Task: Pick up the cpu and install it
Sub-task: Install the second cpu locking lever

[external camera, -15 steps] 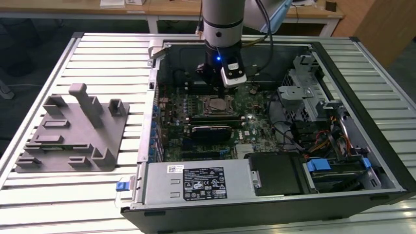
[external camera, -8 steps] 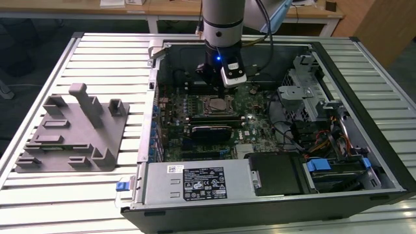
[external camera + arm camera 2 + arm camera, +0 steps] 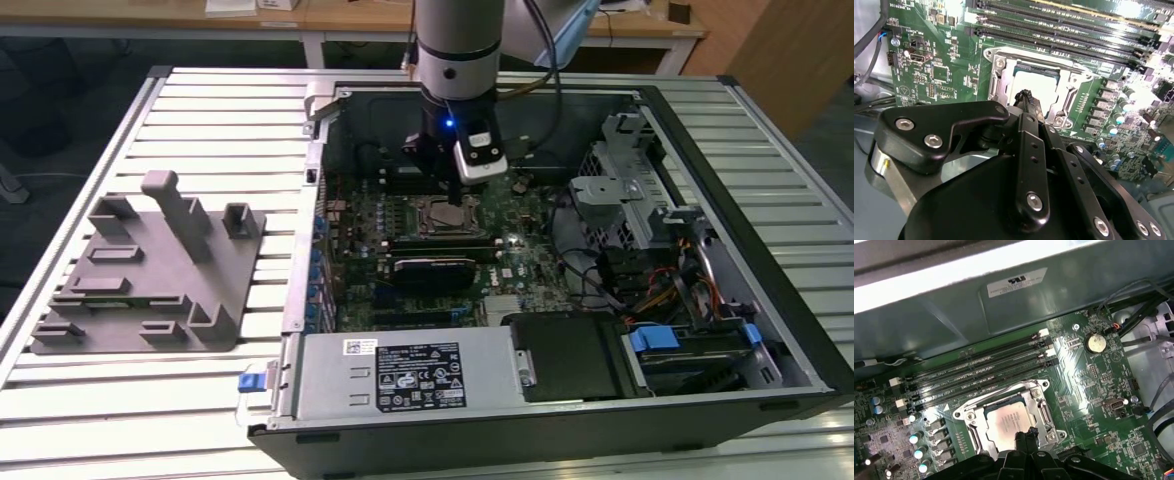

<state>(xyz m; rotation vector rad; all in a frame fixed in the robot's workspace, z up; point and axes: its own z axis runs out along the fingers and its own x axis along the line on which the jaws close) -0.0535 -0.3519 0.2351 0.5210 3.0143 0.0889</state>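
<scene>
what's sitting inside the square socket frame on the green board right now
The cpu lies flat inside the socket frame, silver top up. The gripper hangs just over its near edge and covers that part. Whatever lies under the chip is hidden.

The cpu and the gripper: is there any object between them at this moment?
Nothing visible stands between them. In both wrist views the gripper is right over the cpu, which lies inside the socket frame on the motherboard. Whether the fingertips touch the chip cannot be told.
</scene>
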